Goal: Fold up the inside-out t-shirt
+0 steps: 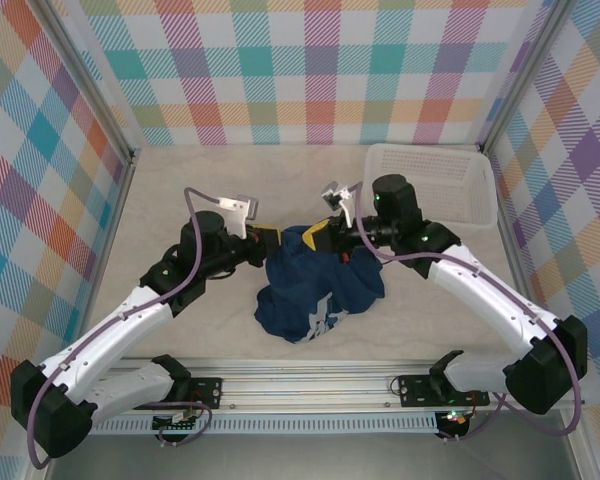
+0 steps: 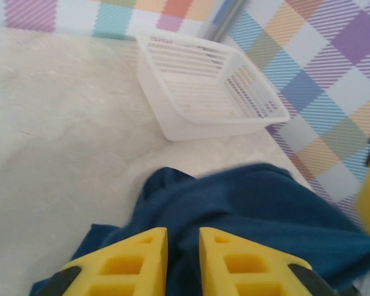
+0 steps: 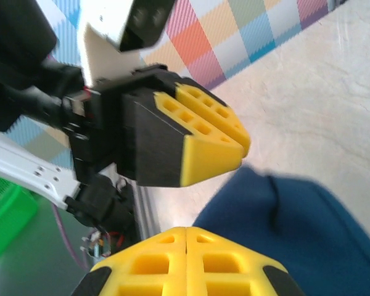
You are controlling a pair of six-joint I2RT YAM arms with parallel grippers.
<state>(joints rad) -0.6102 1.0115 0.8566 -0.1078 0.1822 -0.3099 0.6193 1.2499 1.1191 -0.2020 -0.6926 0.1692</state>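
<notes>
Evidently hunting an edge to spread, the left gripper (image 2: 183,237), jaws slightly apart, and right gripper (image 3: 186,233), jaws pressed together, are hovering at the upper edge of the t-shirt (image 1: 315,290), bunched mid-frame on the counter (image 1: 180,180).

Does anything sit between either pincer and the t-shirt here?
Nothing visible does. The left pincer and the right pincer are both at the far edge of the bunched t-shirt, with blue cloth right at their fingertips. The white basket stands apart in the far right corner, off the cloth.
</notes>
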